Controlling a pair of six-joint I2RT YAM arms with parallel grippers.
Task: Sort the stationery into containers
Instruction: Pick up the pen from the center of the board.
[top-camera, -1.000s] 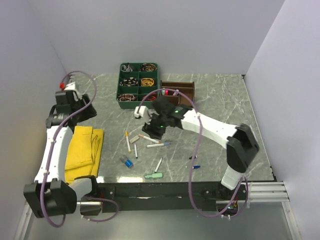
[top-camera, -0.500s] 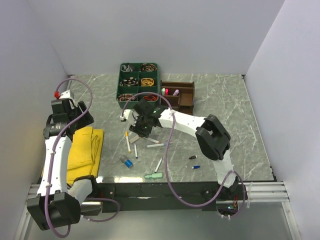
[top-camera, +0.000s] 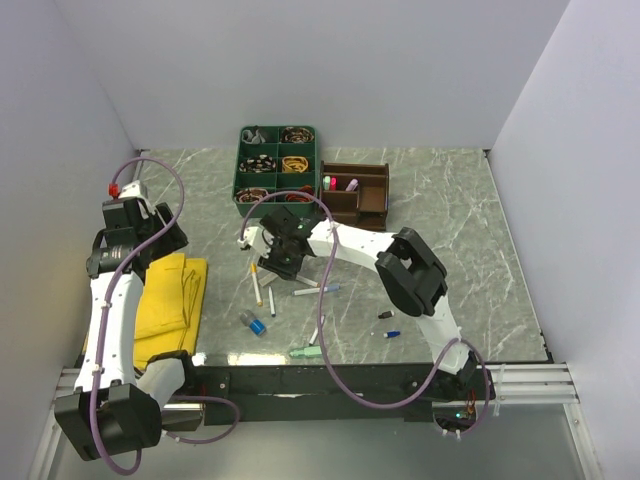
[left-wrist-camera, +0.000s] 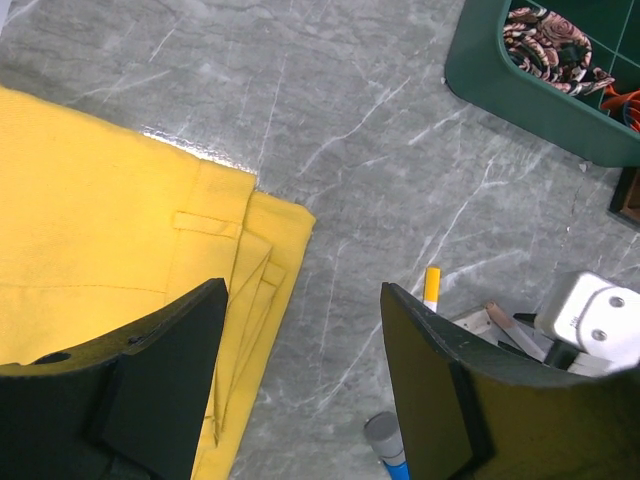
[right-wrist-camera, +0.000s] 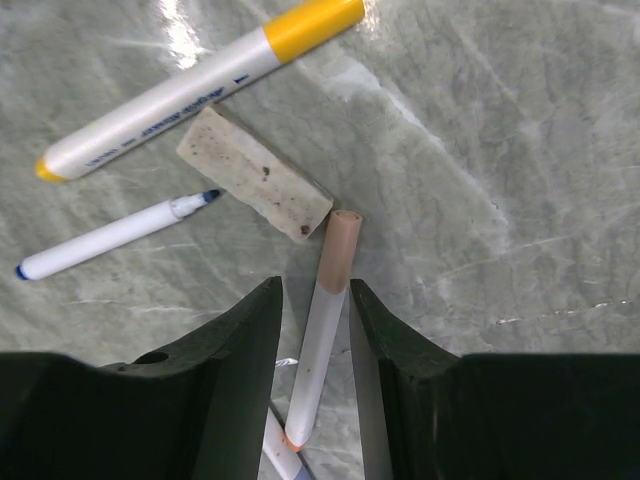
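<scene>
Peach-capped pen (right-wrist-camera: 322, 320) lies flat on the tabletop (right-wrist-camera: 500, 150), running straight up the gap of the right hand (right-wrist-camera: 314, 292). The hand's fingers stand narrow on either side of the barrel, probably lined up to pinch it across its width; whether they already bite I cannot tell. Just beside the cap sits a speckled eraser block (right-wrist-camera: 255, 175), and past that a yellow-capped marker (right-wrist-camera: 200, 85). The left hand (left-wrist-camera: 302, 295) hangs wide and empty over the edge of the yellow cloth (left-wrist-camera: 100, 220), out of the way. Farthest back stands the green organiser (top-camera: 365, 195), well apart from the pen.
</scene>
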